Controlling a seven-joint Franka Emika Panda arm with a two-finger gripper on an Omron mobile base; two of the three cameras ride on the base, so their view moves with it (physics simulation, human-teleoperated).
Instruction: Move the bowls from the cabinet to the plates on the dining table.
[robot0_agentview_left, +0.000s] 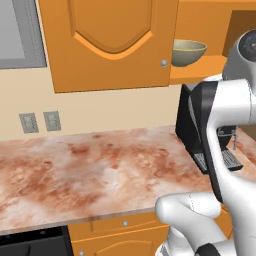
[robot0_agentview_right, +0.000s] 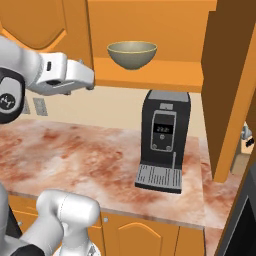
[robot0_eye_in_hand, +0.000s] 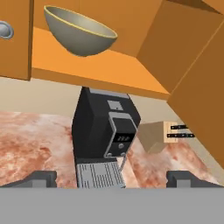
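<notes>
Arm (robot0_agentview_right: 55, 75) raised, jaws spread wide

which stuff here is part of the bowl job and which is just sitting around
Part of the job:
- bowl on the shelf
- cabinet, its door open
- gripper, open, holding nothing

Just sitting around:
- coffee machine on the counter
- knife block to the right of the machine
- wall outlets

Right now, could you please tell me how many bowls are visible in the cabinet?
1. The bowl sits upright on the orange shelf of the open cabinet, above the coffee machine. A second could be hidden behind the closed door.
</notes>
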